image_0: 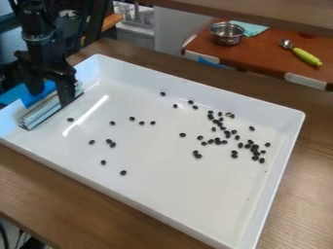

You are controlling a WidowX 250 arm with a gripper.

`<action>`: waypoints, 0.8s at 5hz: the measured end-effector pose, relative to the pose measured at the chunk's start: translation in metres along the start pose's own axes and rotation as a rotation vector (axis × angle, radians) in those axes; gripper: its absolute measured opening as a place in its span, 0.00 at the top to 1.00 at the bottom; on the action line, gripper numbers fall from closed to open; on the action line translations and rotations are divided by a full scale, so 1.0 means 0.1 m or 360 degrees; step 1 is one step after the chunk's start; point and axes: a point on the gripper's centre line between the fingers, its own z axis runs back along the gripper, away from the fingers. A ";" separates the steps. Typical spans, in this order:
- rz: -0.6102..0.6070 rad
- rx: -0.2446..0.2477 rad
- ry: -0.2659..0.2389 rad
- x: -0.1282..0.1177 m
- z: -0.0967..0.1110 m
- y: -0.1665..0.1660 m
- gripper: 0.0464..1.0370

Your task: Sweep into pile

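At the upper left, my gripper [48,91] is low over the left end of the white tray [179,109], shut on the dark upper part of a sweeper. The sweeper's long pale bar [44,111] rests near the tray's left wall, slanting from lower left to upper right. Small black beans [253,150] are bunched loosely in the right part of the tray. Others lie scattered over the middle and left, with one bean [70,119] just right of the bar.
The tray's raised walls surround the beans on a brown wooden table [114,214]. Behind, on a reddish-brown surface [263,53], are a metal pot [227,35], a teal cloth [252,28] and a spoon with a green handle [307,57].
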 end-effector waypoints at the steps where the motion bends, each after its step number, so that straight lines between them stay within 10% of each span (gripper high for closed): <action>1: -0.0010 0.0025 0.0020 -0.01 -0.04 0.01 0.07; 3: -0.0096 0.0058 0.0067 -0.08 -0.07 0.02 0.67; 4: -0.0133 0.0040 0.0079 -0.13 -0.09 -0.02 0.72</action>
